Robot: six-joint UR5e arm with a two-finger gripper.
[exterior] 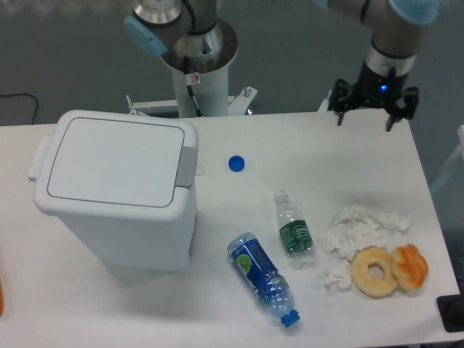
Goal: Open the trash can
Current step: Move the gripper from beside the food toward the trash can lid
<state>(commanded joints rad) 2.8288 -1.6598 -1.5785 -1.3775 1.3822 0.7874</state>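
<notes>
Trash can (116, 190) lid was shut, nothing done; gripper (372, 109), jaws apart and empty, hung over worktop's far-right edge.

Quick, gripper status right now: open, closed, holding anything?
Gripper: open and empty, fingers spread, up by the table's far right edge, well away from the trash can, whose lid is shut.

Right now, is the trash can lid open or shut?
Shut. The trash can lid lies flat on the rim, and the open gripper hangs far off at the table's back right.
</notes>
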